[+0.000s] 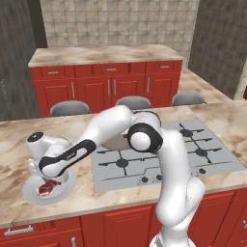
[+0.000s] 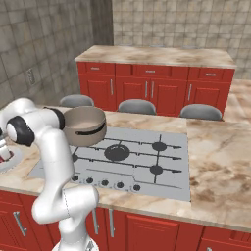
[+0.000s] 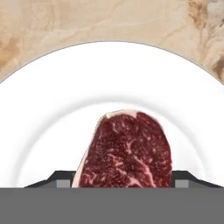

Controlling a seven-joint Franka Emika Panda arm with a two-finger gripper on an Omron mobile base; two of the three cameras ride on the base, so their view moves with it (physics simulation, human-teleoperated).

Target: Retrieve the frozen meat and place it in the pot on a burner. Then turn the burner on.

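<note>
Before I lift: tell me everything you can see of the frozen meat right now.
The frozen meat is a flat, steak-like slab, dark red with pale marbling and a thin pale fat edge, rounded at its far end. It lies flat on a white plate on the marble counter, left of the cooktop. In the hand view the gripper straddles it, a dark finger at each side of its near end; whether they already press on it cannot be told.

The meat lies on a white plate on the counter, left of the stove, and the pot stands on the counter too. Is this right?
Not the pot: the right base view shows it on the stove, at its back left burner. The meat does lie on the white plate on the counter, left of the stove.
</note>
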